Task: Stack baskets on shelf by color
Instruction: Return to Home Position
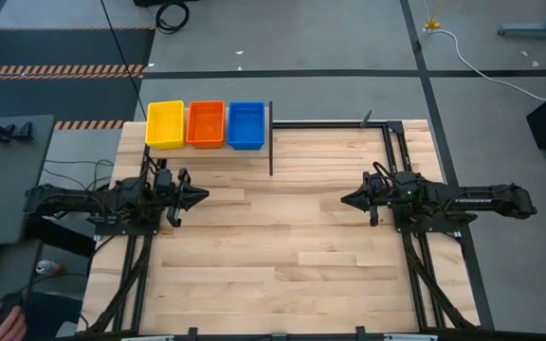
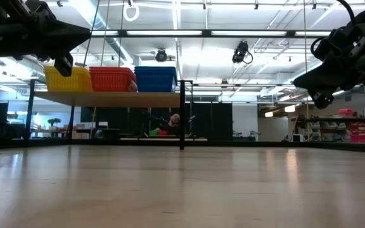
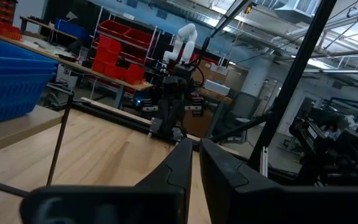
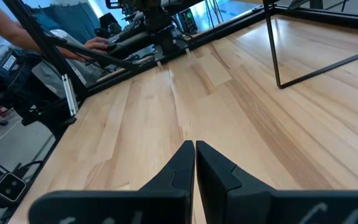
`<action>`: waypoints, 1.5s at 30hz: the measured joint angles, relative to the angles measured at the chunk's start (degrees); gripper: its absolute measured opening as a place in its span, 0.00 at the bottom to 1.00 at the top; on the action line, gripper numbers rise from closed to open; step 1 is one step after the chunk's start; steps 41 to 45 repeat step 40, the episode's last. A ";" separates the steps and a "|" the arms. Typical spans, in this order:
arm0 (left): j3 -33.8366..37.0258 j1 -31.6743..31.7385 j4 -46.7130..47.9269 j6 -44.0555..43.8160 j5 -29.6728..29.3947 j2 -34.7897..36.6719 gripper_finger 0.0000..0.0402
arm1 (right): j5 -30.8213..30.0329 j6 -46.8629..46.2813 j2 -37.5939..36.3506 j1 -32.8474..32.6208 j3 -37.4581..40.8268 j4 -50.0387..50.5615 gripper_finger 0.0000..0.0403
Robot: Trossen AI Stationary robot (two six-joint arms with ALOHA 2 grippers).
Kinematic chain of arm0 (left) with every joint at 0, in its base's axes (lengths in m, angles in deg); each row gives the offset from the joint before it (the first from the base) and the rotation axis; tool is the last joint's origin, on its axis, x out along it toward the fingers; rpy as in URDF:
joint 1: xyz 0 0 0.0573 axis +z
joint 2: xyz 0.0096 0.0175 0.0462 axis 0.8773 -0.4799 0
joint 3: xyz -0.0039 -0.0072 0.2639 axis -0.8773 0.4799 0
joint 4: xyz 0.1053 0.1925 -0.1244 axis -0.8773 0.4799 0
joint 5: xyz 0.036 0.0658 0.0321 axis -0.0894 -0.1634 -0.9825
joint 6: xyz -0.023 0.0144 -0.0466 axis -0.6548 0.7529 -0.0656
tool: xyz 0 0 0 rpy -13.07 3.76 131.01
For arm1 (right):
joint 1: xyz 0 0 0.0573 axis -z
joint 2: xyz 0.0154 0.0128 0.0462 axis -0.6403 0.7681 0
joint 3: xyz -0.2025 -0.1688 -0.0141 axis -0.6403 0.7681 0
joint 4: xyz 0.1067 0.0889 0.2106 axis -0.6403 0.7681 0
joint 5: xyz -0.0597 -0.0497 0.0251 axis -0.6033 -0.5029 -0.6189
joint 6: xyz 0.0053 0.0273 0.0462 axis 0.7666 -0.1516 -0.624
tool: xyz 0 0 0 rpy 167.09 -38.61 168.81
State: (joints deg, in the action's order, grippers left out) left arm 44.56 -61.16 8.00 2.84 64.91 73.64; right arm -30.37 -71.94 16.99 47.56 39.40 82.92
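Judging by looks, baskets (image 1: 206, 124) on shelf (image 2: 106, 99) light, stiff, slick mesh plastic; pinch one rim wall. Over counter (image 1: 282, 256), left tool (image 1: 200, 196) and right tool (image 1: 346, 199) closed, empty.

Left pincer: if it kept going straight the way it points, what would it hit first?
Probably the right pincer: the left pincer points across bare tabletop straight at it, tip to tip. The shelf leg seems to stand off that line, though depth is unclear.
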 joint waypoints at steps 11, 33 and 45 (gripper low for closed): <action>0.00 0.00 0.00 -0.03 0.00 0.00 0.08 | 0.00 0.00 0.00 0.00 0.00 0.00 0.06; 0.00 0.00 0.00 0.00 0.02 -0.01 0.07 | 0.01 -0.02 0.00 0.00 0.00 0.00 0.06; 0.00 -0.02 0.00 0.01 0.02 -0.01 0.09 | 0.01 -0.01 0.00 0.00 0.00 0.01 0.06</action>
